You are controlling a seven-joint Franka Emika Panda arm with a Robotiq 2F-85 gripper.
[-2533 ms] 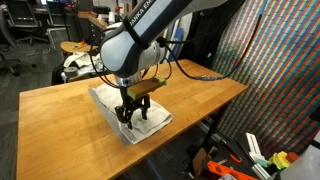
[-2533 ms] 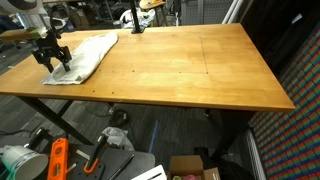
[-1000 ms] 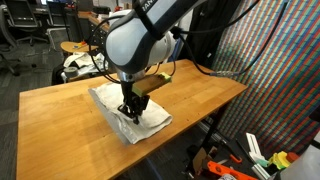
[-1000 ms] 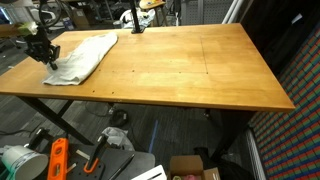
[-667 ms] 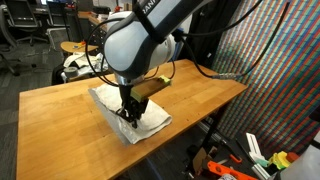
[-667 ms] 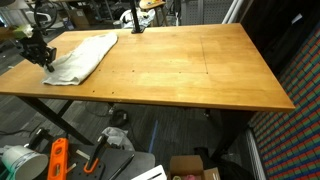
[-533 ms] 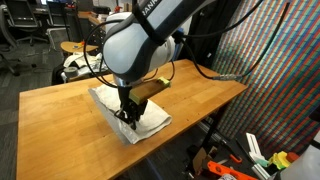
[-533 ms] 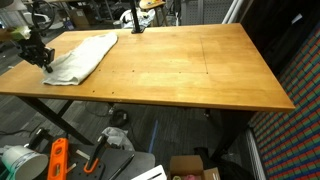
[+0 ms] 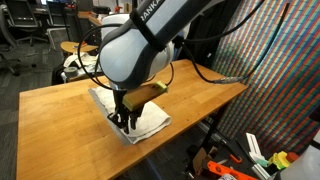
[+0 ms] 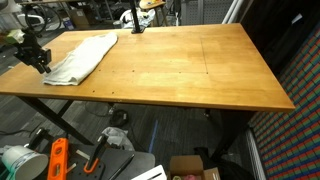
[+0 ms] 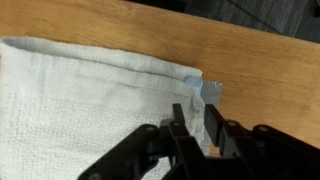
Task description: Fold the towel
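A white towel lies folded near a corner of the wooden table. It also shows in an exterior view and fills the left of the wrist view. My gripper is down on the towel's edge, also seen in an exterior view. In the wrist view the gripper has its two black fingers close together with nothing pinched between them. The arm hides part of the towel in an exterior view.
The table's bare wood stretches wide beside the towel. The table edge is close to the gripper. A black lamp base stands at the far edge. Clutter and tools lie on a small dark table beside the wooden one.
The gripper has shifted a little along the towel's edge toward the table's side, staying low with nothing between its fingers. The towel's corner has bunched up slightly.
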